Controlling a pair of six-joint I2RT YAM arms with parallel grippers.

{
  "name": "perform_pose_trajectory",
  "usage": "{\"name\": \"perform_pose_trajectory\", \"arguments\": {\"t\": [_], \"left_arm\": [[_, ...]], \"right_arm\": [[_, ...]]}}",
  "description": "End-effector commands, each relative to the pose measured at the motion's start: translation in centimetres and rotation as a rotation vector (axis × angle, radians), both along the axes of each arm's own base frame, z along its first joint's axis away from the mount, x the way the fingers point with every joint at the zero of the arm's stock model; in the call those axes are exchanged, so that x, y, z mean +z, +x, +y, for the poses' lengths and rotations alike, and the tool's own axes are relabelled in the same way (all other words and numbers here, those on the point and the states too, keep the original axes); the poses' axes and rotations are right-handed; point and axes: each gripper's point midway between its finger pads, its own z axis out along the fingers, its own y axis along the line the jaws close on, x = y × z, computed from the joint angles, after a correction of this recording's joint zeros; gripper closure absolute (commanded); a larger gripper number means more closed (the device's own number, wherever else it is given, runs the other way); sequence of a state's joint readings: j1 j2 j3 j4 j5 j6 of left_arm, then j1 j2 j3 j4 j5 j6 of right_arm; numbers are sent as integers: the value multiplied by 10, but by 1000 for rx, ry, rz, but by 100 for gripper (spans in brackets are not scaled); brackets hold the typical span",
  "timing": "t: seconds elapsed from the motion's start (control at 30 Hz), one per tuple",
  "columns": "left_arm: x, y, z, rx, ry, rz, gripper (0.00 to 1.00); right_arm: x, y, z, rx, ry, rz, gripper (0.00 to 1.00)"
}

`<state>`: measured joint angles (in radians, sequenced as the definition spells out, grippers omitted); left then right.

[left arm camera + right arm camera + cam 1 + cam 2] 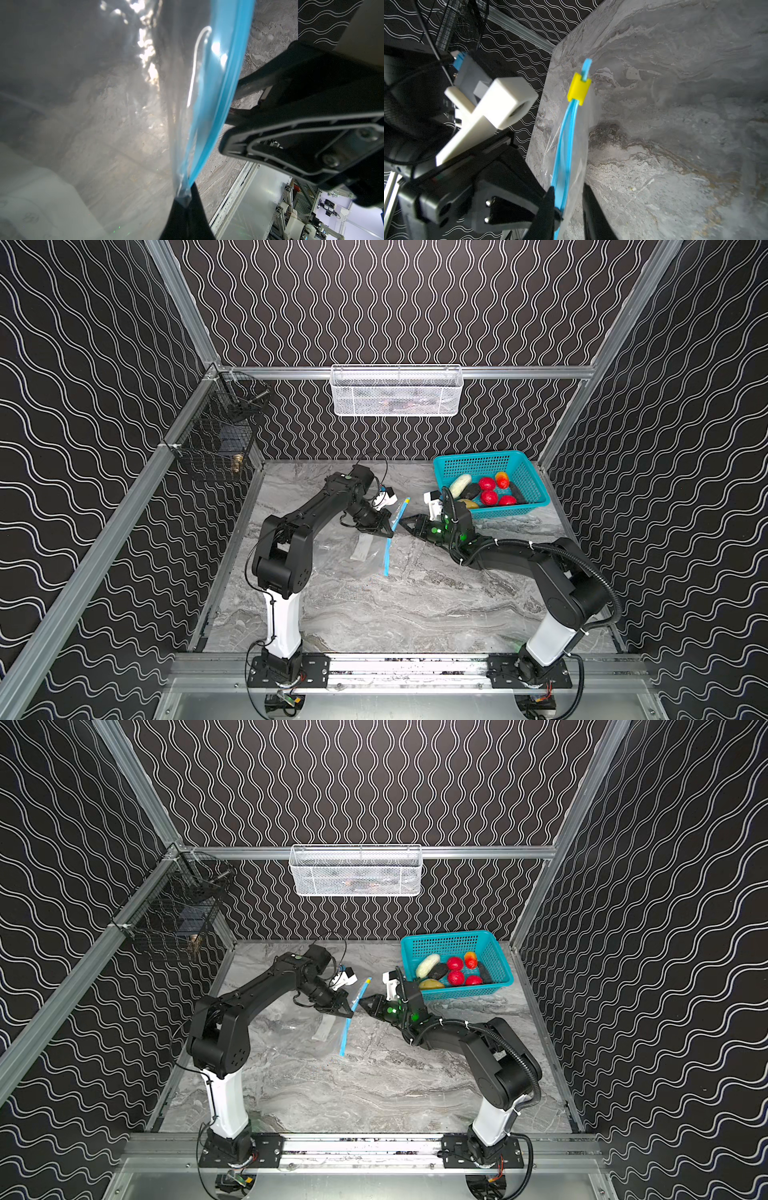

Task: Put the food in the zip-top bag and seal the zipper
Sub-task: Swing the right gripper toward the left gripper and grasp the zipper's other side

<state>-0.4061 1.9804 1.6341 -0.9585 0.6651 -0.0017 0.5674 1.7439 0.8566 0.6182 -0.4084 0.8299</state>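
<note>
the zip-top bag [353, 556] is held up by its mouth edge above the marble, nearer than the teal basket [478, 466] and to its left, holding no food, its zipper [388, 547] unsealed; the left gripper [390, 530] is clamped tight on the bag's mouth edge, while the right gripper [403, 522] stands part open astride the blue strip, seemingly not yet pinching it. all the food [488, 497] sits in the basket, so filling and sealing are both left to do.

Gray marble-look table [395, 605], bare over most of its front. Teal perforated plastic basket [478, 459] at the table's far right corner. White mesh basket [395, 393] hangs on the back aluminium rail [282, 373], centre. Black wire basket [216, 448] hangs on the left rail, with a brass-coloured item [237, 464] low inside. Black walls with a white wavy-line pattern [395, 302] all round.
</note>
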Motion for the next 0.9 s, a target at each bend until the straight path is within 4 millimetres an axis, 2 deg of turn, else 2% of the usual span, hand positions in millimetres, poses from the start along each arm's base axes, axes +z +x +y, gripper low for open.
{"name": "perform_pose_trajectory", "arguments": {"t": [0.0, 0.6, 0.73, 0.87], "left_arm": [[6, -1, -2, -13, -24, -13, 100], [8, -9, -9, -45, -30, -23, 100], [7, -10, -9, -44, -31, -21, 100], [5, -7, -8, -42, -16, -27, 100]], "right_arm": [[9, 1, 5, 9, 38, -18, 76], [7, 5, 23, 32, 34, -6, 84], [9, 5, 23, 32, 50, -5, 95], [8, 6, 23, 26, 44, 6, 100]]}}
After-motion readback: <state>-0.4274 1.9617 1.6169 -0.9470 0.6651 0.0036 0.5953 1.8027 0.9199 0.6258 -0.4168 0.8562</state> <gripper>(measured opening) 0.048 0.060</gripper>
